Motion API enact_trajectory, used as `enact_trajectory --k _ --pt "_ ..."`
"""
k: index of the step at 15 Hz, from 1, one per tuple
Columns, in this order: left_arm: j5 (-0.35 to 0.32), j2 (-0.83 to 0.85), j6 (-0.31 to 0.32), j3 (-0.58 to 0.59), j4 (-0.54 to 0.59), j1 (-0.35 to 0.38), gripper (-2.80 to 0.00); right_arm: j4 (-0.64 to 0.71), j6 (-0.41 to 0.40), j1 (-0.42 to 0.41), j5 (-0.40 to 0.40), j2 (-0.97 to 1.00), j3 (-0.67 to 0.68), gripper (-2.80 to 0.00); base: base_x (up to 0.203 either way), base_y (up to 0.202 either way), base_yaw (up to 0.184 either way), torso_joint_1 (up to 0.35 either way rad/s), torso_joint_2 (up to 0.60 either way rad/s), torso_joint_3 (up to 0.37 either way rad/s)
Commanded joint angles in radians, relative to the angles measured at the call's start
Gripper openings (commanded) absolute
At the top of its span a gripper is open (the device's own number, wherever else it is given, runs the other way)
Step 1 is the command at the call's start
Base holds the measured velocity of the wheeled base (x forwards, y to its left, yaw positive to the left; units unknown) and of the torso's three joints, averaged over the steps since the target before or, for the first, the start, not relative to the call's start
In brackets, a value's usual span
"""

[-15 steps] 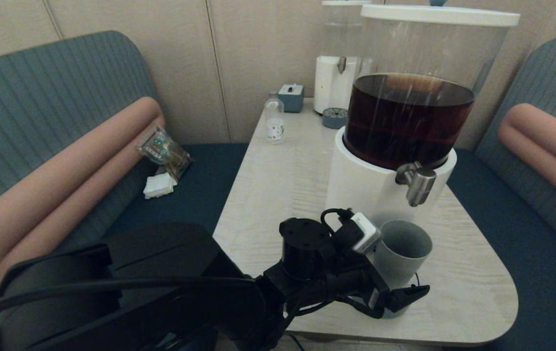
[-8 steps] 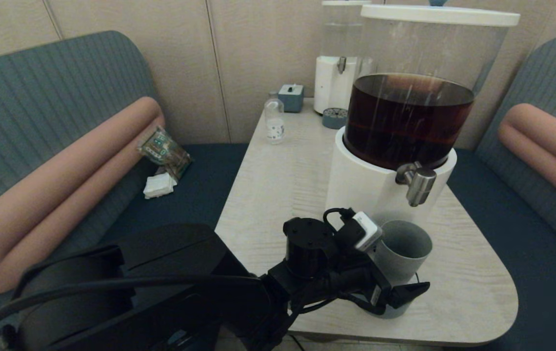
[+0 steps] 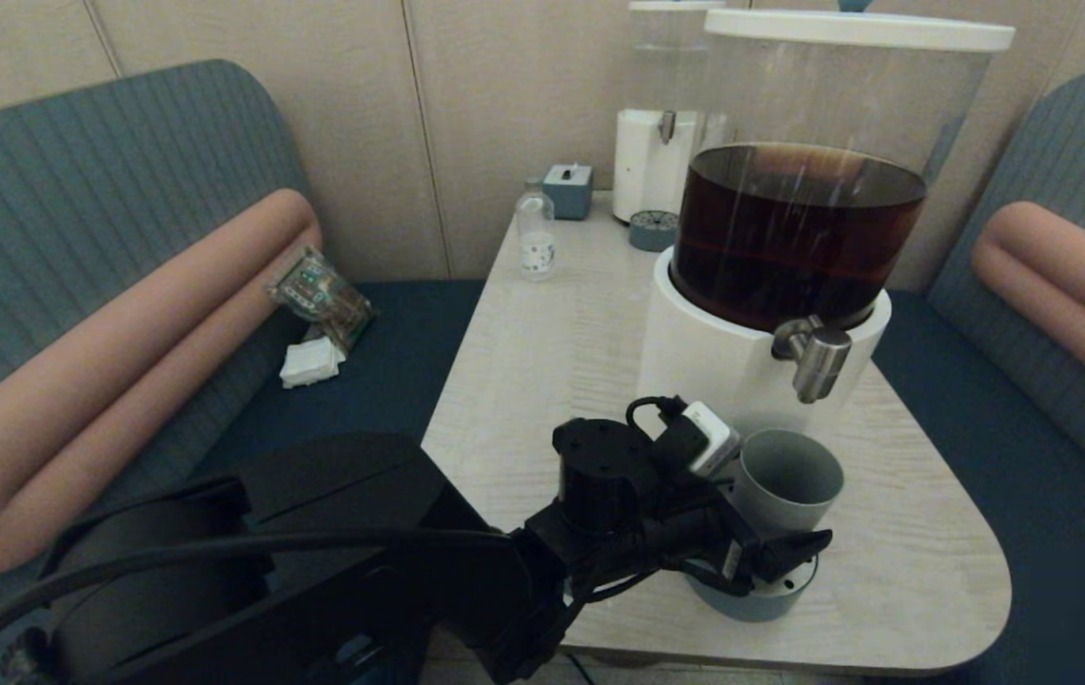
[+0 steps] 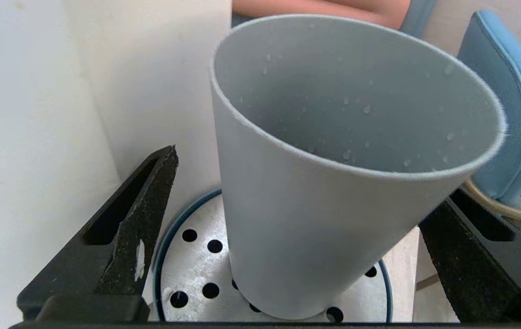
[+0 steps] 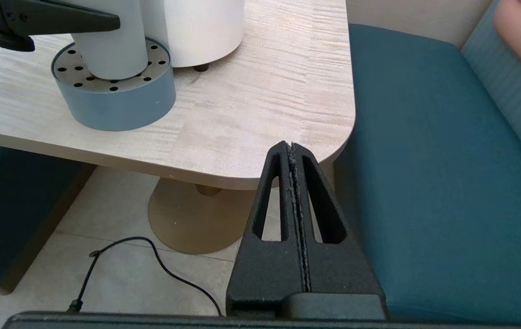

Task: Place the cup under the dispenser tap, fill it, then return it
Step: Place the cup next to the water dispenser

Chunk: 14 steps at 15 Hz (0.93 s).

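Cup (image 3: 783,480) stands upright on the round perforated drip tray (image 3: 783,592), in front of the white dispenser base (image 3: 704,357) — just below and slightly to the front of the tap (image 3: 818,360), not touching it. In the left wrist view the cup (image 4: 333,183) is empty apart from small droplets on its inner wall, its foot on the holed metal plate of the tray (image 4: 187,269).

Left gripper (image 3: 763,542) sits around the cup low down, jaws spread wide, one finger each side. The finger (image 4: 128,237) on the base side is clearly apart from the cup wall; the other runs close beside it, contact cannot be told — nothing clamped.

Right gripper (image 5: 293,151) is parked off the counter (image 5: 260,109) edge, past the corner nearest the tray, above the floor and beside the blue seat (image 5: 425,160); jaws pressed together, holding nothing.

Dispenser tank holds dark brown drink. Small clear bottle (image 3: 535,235) stands well behind the dispenser base, toward the wall.
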Motion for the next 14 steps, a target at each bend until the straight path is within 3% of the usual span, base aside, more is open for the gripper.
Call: enact_trajectory --k 1,6,7,14 --pt "-0.002 0.010 0.000 -0.009 -0.006 0.000 0.00 0.000 -0.001 0.000 0.000 -0.002 0.001 -2.80 0.000 0.000 0.000 0.000 0.00 0.000" --pt "-0.004 0.024 -0.008 -0.016 -0.008 0.000 0.00 0.000 -0.001 0.000 0.000 -0.002 0.001 -2.80 0.000 0.000 0.000 0.000 0.00 0.000" --pt "-0.004 0.024 -0.009 -0.016 -0.011 -0.001 -2.80 0.000 -0.001 0.000 0.000 -0.002 0.002 -2.80 0.000 0.000 0.000 0.000 0.00 0.000" --pt "-0.002 0.003 -0.025 -0.003 -0.019 -0.001 -2.80 0.000 -0.001 0.000 0.000 -0.002 0.001 -2.80 0.000 0.000 0.000 0.000 0.00 0.000"
